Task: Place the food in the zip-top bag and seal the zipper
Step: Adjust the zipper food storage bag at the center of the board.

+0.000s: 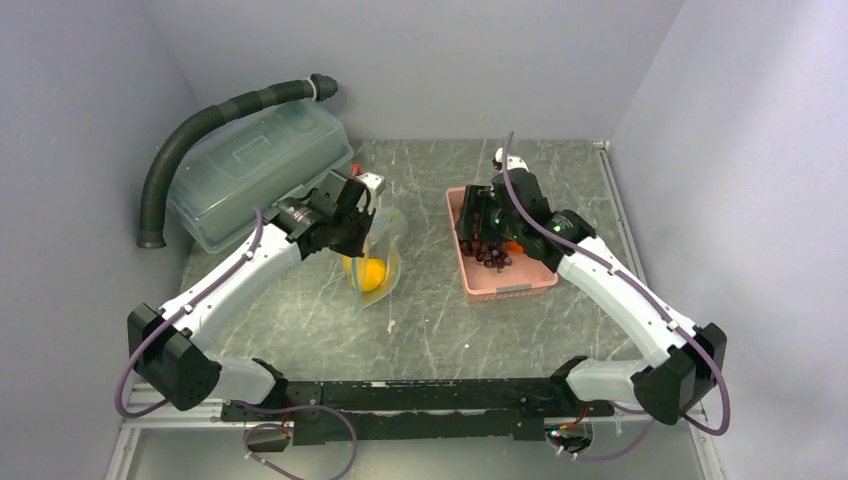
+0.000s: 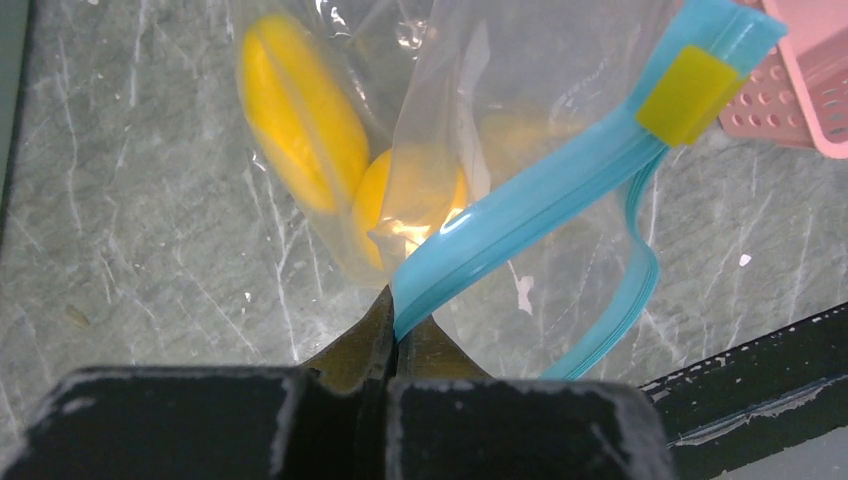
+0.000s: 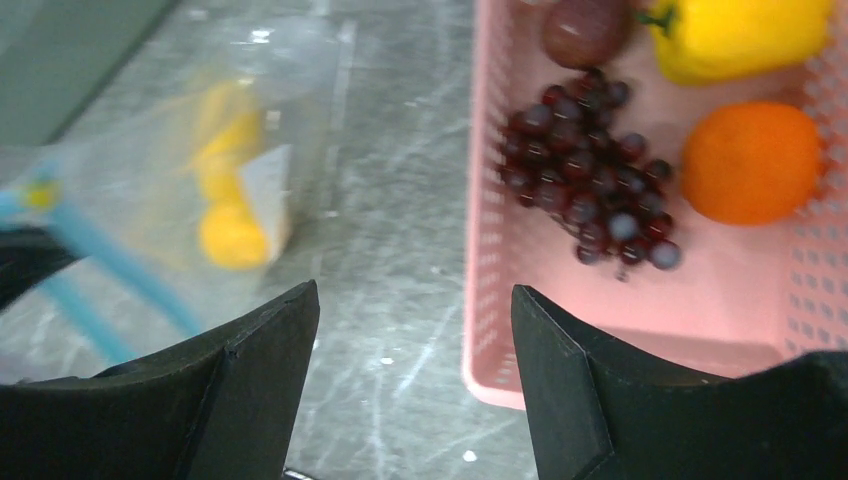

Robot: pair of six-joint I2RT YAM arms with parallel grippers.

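Top external: the left gripper (image 1: 352, 215) holds the zip-top bag (image 1: 377, 262) upright mid-table, beside the pink basket (image 1: 520, 290) under the right gripper (image 1: 480, 228). Left wrist: fingers clamp the zipper (image 2: 520, 210), yellow food (image 2: 300, 120) inside, mouth seemingly open. Right wrist: fingers apart, empty, near the grape bunch (image 3: 585, 170) and orange (image 3: 750, 160); loading looks midway, so next lower onto one fruit and close.

One clear floppy plastic bag with a teal strip (image 2: 540, 60) holds two yellow oval fruits (image 2: 300, 120). One pink slotted plastic basket (image 3: 480, 300) holds one dark purple grape bunch (image 3: 585, 165), one round orange fruit (image 3: 750, 160), one yellow pepper (image 3: 735, 35) and one brown-red ball (image 3: 585, 28).
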